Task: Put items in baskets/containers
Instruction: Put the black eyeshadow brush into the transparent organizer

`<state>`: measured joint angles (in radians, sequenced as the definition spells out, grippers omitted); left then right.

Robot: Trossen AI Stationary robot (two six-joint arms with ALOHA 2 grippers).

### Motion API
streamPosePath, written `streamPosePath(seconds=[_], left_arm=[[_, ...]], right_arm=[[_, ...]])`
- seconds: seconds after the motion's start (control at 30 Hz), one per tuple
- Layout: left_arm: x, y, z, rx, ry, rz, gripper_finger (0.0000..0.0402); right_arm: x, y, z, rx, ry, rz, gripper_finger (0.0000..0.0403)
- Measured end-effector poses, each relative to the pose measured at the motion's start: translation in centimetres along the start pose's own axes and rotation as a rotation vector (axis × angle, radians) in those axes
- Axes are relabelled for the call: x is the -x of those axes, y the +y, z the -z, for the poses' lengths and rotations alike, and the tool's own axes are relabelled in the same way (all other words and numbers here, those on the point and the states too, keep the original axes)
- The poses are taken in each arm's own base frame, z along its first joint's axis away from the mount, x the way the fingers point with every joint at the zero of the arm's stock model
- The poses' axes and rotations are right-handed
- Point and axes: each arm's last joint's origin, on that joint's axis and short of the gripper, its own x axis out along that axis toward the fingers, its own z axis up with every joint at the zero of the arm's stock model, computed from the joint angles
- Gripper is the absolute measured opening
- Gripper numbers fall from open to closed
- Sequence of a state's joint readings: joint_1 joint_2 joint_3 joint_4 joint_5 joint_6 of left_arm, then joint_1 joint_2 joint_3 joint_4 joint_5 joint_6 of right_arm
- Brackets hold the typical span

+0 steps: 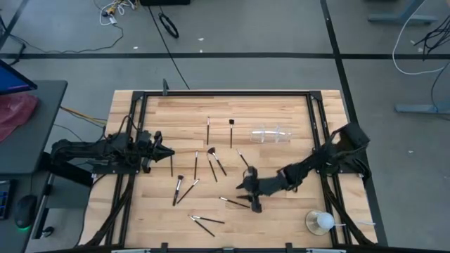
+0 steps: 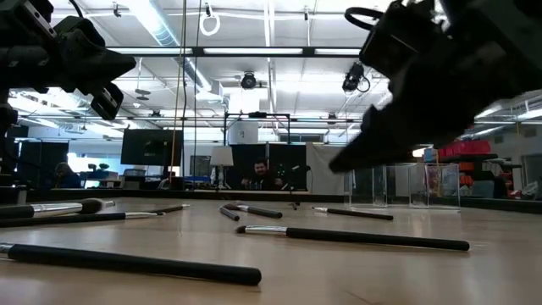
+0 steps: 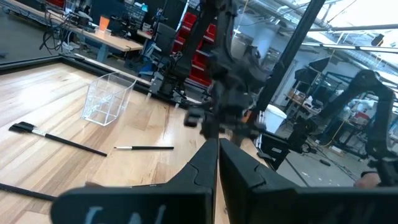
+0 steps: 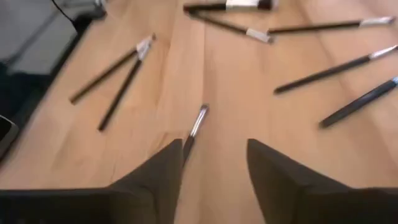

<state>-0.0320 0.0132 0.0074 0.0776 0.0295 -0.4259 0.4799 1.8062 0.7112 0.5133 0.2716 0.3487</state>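
Reaching step, no brush yet picked up. Right gripper (image 1: 247, 188) low over the bench (image 1: 281, 211) in the lower middle of the high view, fingers (image 4: 155, 180) apart with nothing between them, lined up over one thin brush (image 4: 196, 124) whose silver ferrule shows just ahead of the fingertips in the right wrist view. Other makeup brushes (image 1: 211, 167) scattered flat across the centre and lower centre of the high view, none inside the clear tray (image 1: 273, 134), which stands alone at the upper right of the bench, well apart from the working gripper. Left gripper (image 1: 163, 152) parked at the left side of the high view, fingers (image 3: 214, 168) pressed together and holding nothing. Next, probably: lower a little further, straddle the thin handle squarely, close firmly near its middle, then lift and carry toward the tray at upper right. Likely a fussy pinch, the handle being so slim and flat against the wood.
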Motion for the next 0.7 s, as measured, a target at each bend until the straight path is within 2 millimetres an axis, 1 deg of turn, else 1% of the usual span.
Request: streamPosePath(seconds=[0.1, 0.17, 0.27, 0.47, 0.57, 0.7], left_arm=[[0.0, 0.1, 0.0, 0.0, -0.014, -0.03, 0.0021], [0.0, 0.2, -0.1, 0.0, -0.025, -0.055, 0.0021], [0.0, 0.3, -0.1, 0.009, -0.041, -0.089, 0.0021], [0.0, 0.5, -0.2, 0.014, -0.076, -0.165, 0.0021], [0.1, 0.6, -0.3, 0.012, -0.094, -0.203, 0.0021], [0.1, 0.6, -0.3, 0.011, -0.095, -0.208, 0.0021]], right_arm=[[-1.3, 1.4, 1.0, 0.033, 0.0, 0.073, 0.0217], [-2.1, 2.0, 1.6, 0.037, -0.005, 0.126, 0.0222], [-3.0, 2.6, 2.4, 0.022, 0.021, 0.162, 0.022], [-4.3, 3.0, 3.5, 0.021, 0.061, 0.207, 0.0196], [-4.4, 2.9, 3.9, 0.044, 0.089, 0.22, 0.0182], [-4.2, 2.6, 4.5, 0.038, 0.146, 0.226, 0.0154]])
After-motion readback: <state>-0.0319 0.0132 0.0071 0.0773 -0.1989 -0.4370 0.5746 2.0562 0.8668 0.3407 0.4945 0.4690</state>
